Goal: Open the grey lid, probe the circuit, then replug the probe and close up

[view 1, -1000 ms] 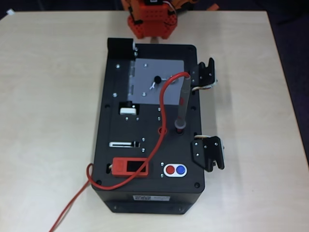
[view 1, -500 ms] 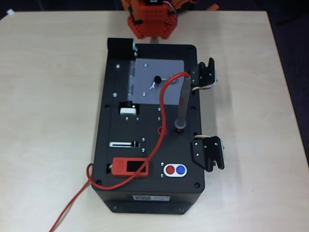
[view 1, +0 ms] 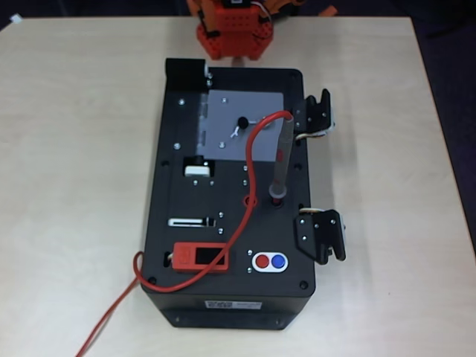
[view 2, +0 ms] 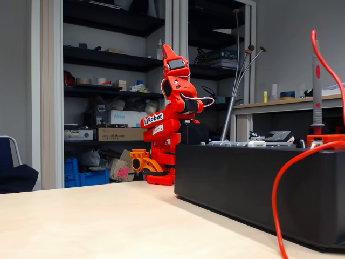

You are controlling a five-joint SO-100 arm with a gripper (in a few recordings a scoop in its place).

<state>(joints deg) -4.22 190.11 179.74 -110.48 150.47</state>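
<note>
The grey lid [view 1: 227,137] lies flat and closed on the black box [view 1: 186,245], its small black knob [view 1: 242,123] near the middle. The circuit is hidden under it. The probe [view 1: 281,160] stands upright in a socket in front of the lid, near its right corner, and its red wire [view 1: 247,201] loops over the lid and runs off the box's front left. In the fixed view the probe [view 2: 316,81] rises at the far right. My gripper [view 2: 166,49] points upward, shut on nothing, on the folded red arm [view 1: 232,30] behind the box.
A red display module [view 1: 199,257] and a red-and-blue button pair [view 1: 269,262] sit near the box's front. Two black latches [view 1: 320,234] stick out on its right side. Bare tabletop [view 1: 82,171] surrounds the box. Shelves [view 2: 108,59] stand behind the table.
</note>
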